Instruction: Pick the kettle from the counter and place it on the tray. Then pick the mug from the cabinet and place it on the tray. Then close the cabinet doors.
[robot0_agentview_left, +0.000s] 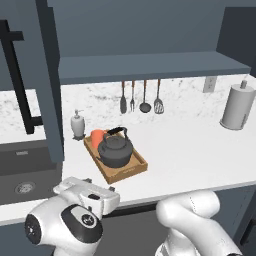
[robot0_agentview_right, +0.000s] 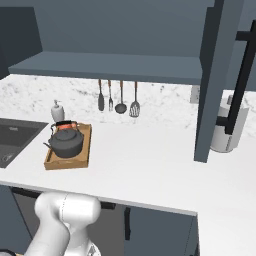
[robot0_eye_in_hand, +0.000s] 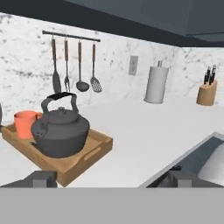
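The kettle (robot0_agentview_left: 115, 151) sits upright on the tray (robot0_agentview_left: 129, 172), its arched handle up. In the left base view the mug (robot0_agentview_left: 96, 136) stands at the kettle's 10 o'clock, touching or just beside it, also on the tray. In the hand view the mug (robot0_eye_in_hand: 26, 124) is at the kettle's (robot0_eye_in_hand: 61, 133) 9 o'clock, partly hidden behind it, and the tray (robot0_eye_in_hand: 85, 155) shows a cut-out slot in its near end.

The tray rests on the table (robot0_agentview_left: 200, 150). At its 11 o'clock in the left base view a soap bottle (robot0_agentview_left: 77, 125) stands near the wall, just beside the tray's far corner. A utensil rail (robot0_agentview_left: 141, 97) with four hanging tools is on the wall at the tray's 1 o'clock. A paper-towel roll (robot0_agentview_left: 238, 107) stands well apart at 2 o'clock. A knife block (robot0_eye_in_hand: 206, 89) shows in the hand view beyond the roll. A sink (robot0_agentview_right: 15, 137) lies at the tray's 9 o'clock in the right base view.

The cabinet (robot0_agentview_left: 150, 65) hangs above, its shelf bare, and both doors (robot0_agentview_right: 220, 80) stand open, one (robot0_agentview_left: 35, 80) at each side.

The pincer (robot0_eye_in_hand: 111, 178) is spread fully wide and holds nothing; its fingertips (robot0_eye_in_hand: 41, 178) are low, near the table's front edge, clear of the tray.
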